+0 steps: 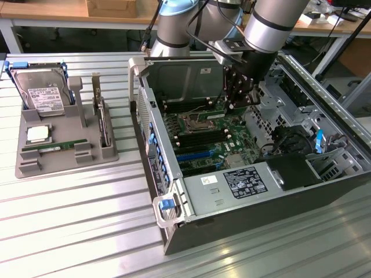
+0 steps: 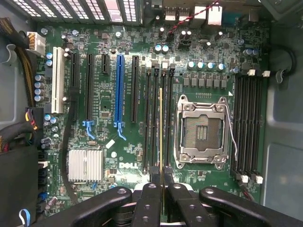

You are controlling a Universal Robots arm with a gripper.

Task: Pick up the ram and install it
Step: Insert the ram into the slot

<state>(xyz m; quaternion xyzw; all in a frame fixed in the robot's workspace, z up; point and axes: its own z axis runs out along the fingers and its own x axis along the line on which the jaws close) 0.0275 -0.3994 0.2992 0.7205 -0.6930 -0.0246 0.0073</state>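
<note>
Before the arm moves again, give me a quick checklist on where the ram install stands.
1. Pincer shut on the ram: ok, the strip runs edge-on out from between the fingers.
2. Ram lined up along the memory slots beside the CPU socket: ok, it runs parallel to them.
3. Ram seated fully in a slot: cannot tell.
4. Slot latches at the ends open: cannot tell.
5. Arm inside the open computer case, over the motherboard: ok.
6. Second ram lying in the grey tray outside the case: ok.
</note>
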